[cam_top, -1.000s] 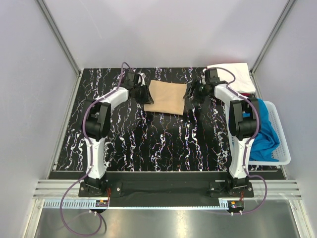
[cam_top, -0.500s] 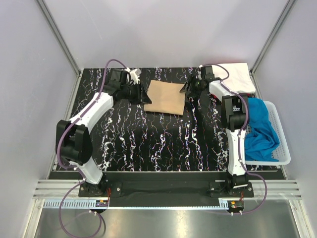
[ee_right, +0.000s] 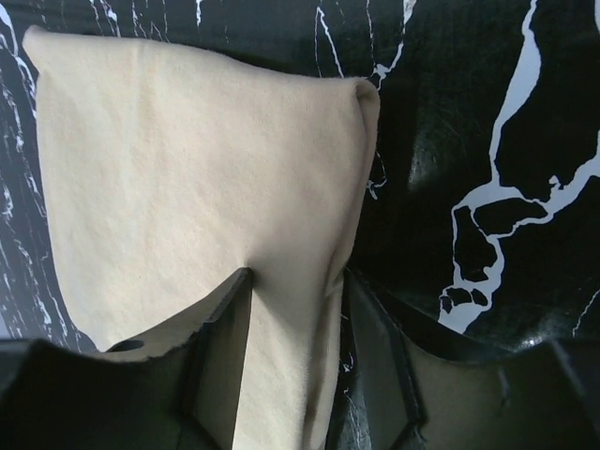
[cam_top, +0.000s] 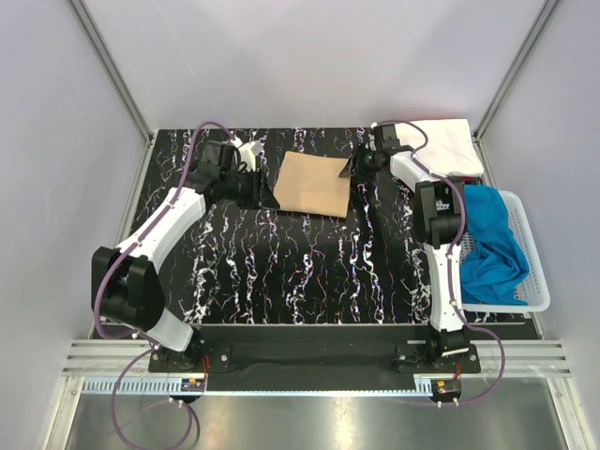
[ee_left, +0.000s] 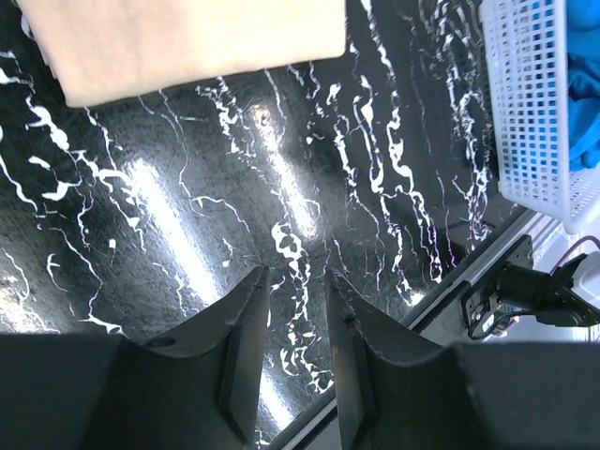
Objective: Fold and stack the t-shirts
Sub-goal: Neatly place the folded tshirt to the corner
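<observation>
Black marble-patterned tabletop (cam_top: 309,262) fills the floor of a pale-walled enclosure, with two robot arms bolted at its near edge and reaching toward the far side. Between them lies the tan t-shirt (cam_top: 312,183), folded into a neat flat rectangle near the far middle of the table.

The right gripper (ee_right: 295,277) sits at the shirt's right edge. In the right wrist view its two dark fingers stand apart, and a strip of the tan cloth's folded edge runs up between them; one corner of the fold rises slightly off the table.

The left gripper (ee_left: 295,274) is just off the shirt's left edge, apart from the cloth. Its fingers are narrowly parted and hold nothing, with only bare tabletop showing through the gap; the tan shirt lies across the top of the left wrist view.

A white t-shirt (cam_top: 445,141) rests folded at the far right corner of the table. Beside it, at the right edge, a white mesh basket (cam_top: 534,272) holds a crumpled bright blue t-shirt (cam_top: 492,248).
</observation>
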You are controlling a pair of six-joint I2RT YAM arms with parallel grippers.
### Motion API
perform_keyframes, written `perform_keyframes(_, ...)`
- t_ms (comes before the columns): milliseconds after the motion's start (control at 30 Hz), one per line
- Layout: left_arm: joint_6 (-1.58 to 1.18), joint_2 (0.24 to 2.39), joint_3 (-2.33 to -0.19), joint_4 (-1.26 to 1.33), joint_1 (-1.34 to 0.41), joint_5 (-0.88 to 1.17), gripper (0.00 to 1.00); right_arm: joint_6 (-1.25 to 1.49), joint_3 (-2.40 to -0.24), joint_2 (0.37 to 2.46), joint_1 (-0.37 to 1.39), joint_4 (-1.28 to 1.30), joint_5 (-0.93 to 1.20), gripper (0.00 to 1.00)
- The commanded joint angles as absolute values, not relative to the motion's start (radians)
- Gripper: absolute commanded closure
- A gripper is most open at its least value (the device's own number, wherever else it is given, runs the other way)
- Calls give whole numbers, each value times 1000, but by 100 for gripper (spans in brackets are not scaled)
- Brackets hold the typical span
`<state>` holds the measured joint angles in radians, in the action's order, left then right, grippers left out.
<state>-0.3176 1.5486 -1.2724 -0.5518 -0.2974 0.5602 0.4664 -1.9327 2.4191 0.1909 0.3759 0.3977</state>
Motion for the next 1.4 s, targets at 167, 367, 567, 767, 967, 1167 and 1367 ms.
perform_keyframes(167, -307, 1471, -1235, -492, -301, 565, 66, 416, -2010, 2480, 229, 486, 293, 53)
perform_keyframes(367, -316, 1451, -1207, -477, -301, 581, 66, 380, -2043, 2493, 229, 494, 319, 71)
perform_keyframes(567, -321, 1430, -1198, -471, -301, 586, 66, 312, -2134, 2484, 230, 499, 368, 100)
perform_keyframes(767, -307, 1396, -1198, -472, -301, 568, 65, 206, -2152, 2379, 232, 560, 261, 100)
perform_keyframes(967, -304, 1381, -1193, -472, -299, 557, 65, 91, -2212, 2333, 233, 667, 195, 100)
perform_keyframes(1167, -307, 1370, -1189, -471, -296, 549, 65, 29, -2174, 2252, 233, 675, 92, 100)
perform_keyframes(1367, -310, 1377, -1189, -472, -296, 552, 65, -93, -2183, 2201, 235, 686, 22, 100)
